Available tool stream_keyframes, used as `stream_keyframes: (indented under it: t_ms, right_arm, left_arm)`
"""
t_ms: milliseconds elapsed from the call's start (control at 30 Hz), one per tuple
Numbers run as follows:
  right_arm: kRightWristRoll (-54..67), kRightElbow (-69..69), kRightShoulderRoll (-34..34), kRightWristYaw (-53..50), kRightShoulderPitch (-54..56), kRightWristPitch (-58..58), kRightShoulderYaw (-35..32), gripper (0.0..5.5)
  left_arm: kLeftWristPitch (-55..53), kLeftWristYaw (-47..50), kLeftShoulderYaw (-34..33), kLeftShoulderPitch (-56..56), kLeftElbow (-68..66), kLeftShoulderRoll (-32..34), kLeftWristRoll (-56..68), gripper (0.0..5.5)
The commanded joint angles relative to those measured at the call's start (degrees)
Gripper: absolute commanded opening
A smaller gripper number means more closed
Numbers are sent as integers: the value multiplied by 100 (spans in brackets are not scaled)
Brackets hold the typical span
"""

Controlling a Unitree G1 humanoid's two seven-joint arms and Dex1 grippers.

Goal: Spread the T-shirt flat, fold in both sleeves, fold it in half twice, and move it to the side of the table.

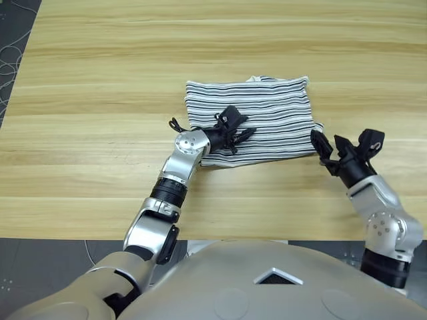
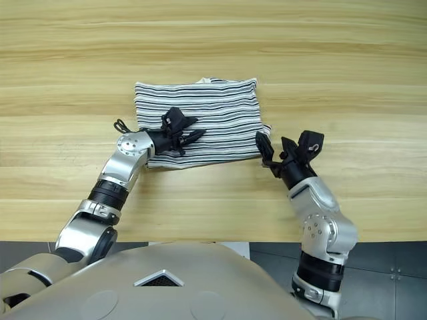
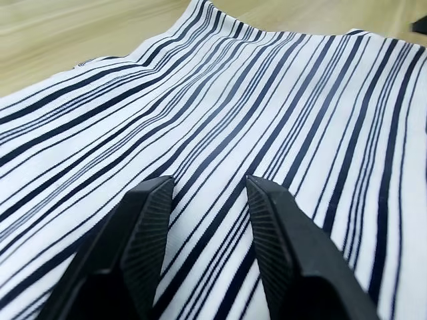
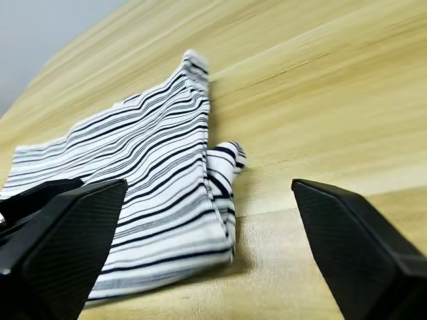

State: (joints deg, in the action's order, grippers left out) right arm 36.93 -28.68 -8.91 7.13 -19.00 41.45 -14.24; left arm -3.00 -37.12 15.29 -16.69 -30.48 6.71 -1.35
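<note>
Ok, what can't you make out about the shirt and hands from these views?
- Layers of the T-shirt: eye views, the top layer hides the folds beneath.
- Cloth under the left hand: eye views, the hand and wrist cover it.
- Its outline: left wrist view, cut off by the edges.
- Flap beside the right hand: sleeve or hem, unclear in right wrist view.
</note>
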Motion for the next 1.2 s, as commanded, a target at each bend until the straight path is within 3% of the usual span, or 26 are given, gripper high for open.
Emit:
stream_keyframes:
  t_ms: [33, 200, 467, 1000, 1200]
  right_arm:
    - [62, -81, 304, -428, -296, 289, 14, 450]
    - [344, 324, 742, -765, -324, 703, -6, 450]
    - [1389, 1374, 1349, -1338, 794, 1093, -454, 450]
    - [1052, 2832, 1473, -1399, 1957, 222, -298, 450]
    - [887, 3056, 1460, -1211, 2114, 3, -106, 338]
  left_arm:
    - [-406, 416, 27, 189, -588, 293, -380, 201]
    - [-401, 438, 139, 167, -586, 256, -332, 201]
    - [-376, 394, 206, 185, -400, 202, -272, 201]
    - [-411, 333, 234, 266, -36, 189, -177, 201]
    - [-419, 352, 163, 257, 48, 183, -120, 201]
